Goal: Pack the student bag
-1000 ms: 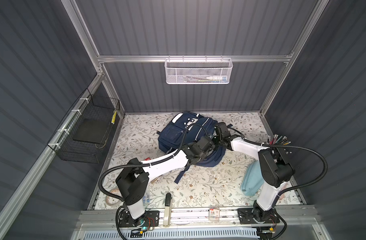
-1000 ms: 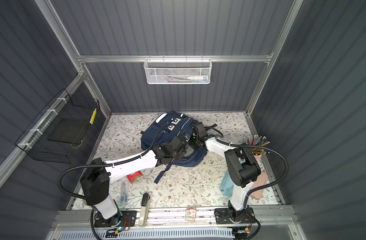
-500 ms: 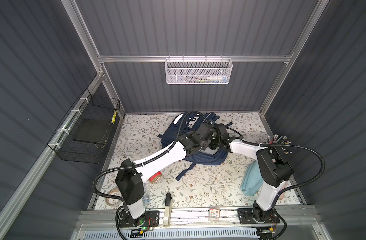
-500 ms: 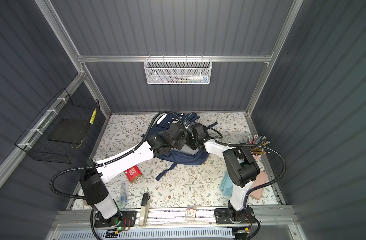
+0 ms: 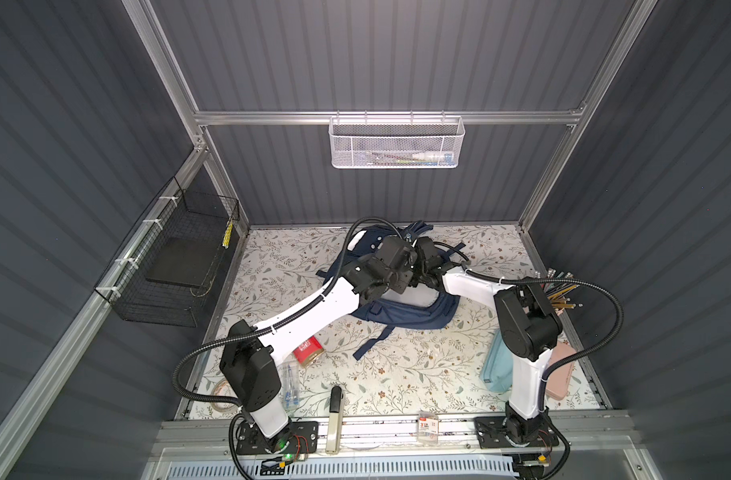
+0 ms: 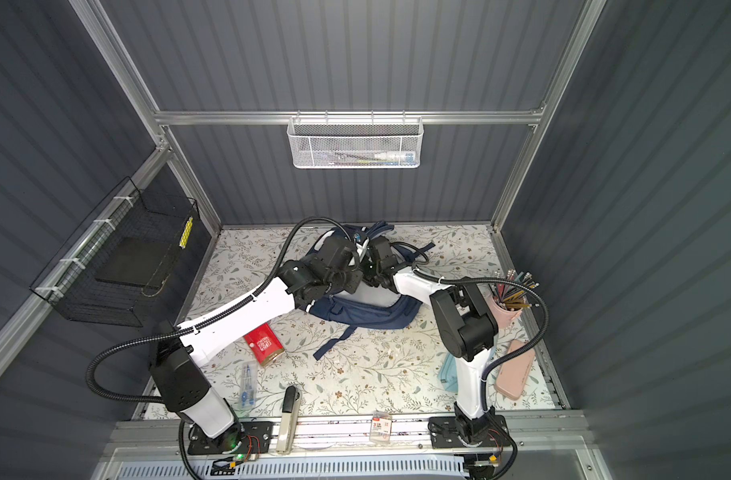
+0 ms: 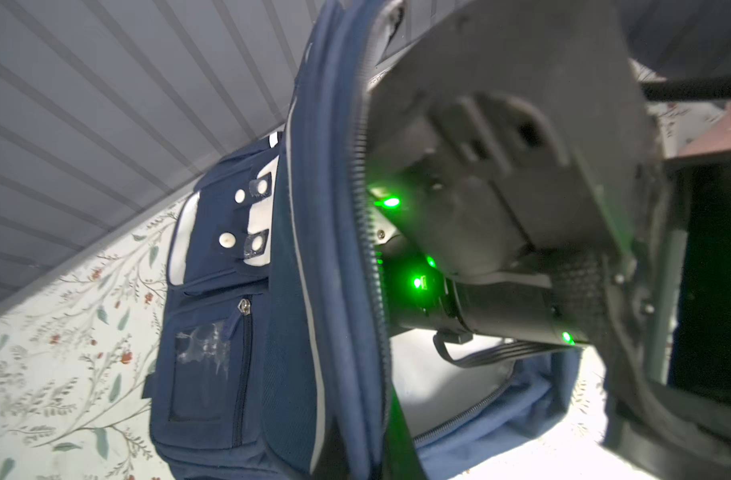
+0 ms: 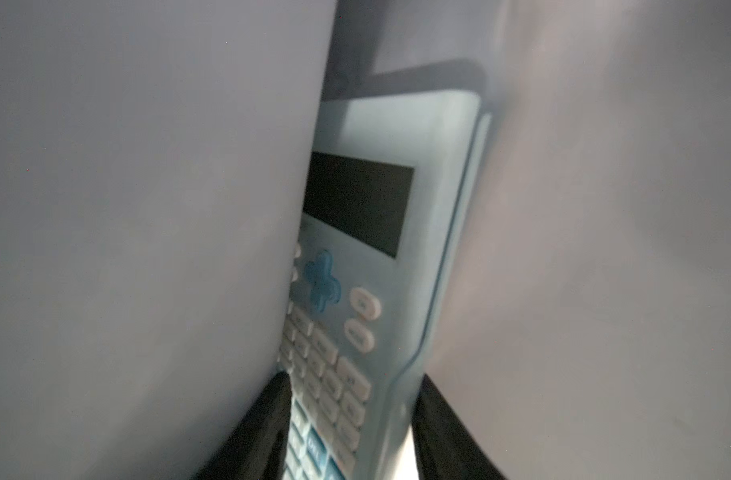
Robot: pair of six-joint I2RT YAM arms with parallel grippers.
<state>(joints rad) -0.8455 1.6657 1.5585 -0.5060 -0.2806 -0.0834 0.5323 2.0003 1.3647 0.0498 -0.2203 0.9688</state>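
Rear of surface (image 5: 397, 374): bag (image 5: 401, 316) mouth now lifted, left fingers (image 7: 391, 453) clamped on its rim; right fingers (image 8: 251, 432) open around calculator (image 8: 355, 291) inside; packing underway.

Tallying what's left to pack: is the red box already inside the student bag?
No, the red box lies out on the floral tabletop, apart from the student bag.

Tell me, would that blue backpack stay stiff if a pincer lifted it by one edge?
Probably floppy: the backpack is soft cloth, sagging in folds where the left pincer holds its zip edge up. Its loose strap would likely trail and drag. It looks light, though the calculator inside may weigh the bottom down.
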